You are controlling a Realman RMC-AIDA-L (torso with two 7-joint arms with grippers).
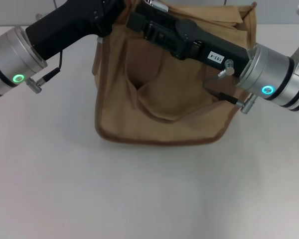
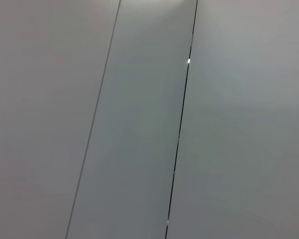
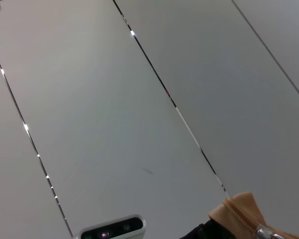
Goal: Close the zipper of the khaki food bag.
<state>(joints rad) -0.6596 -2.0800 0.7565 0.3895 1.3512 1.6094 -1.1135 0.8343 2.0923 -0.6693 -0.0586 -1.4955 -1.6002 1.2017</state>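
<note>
The bag (image 1: 159, 109) stands at the far middle of the white desk (image 1: 139, 199), its near side sagging in folds; wide bare desk lies in front of it and to both sides. Both arms reach over the bag's top from either side; the left tool (image 1: 117, 7) sits at its far left corner, the right tool (image 1: 139, 22) lies across the top; whether either is clenched or released, I cannot tell. A white label (image 1: 215, 58) on the right arm reads "103.4". The right wrist view shows a tan bag corner with zipper (image 3: 246, 221) teeth and a silver pull (image 3: 265, 232).
</note>
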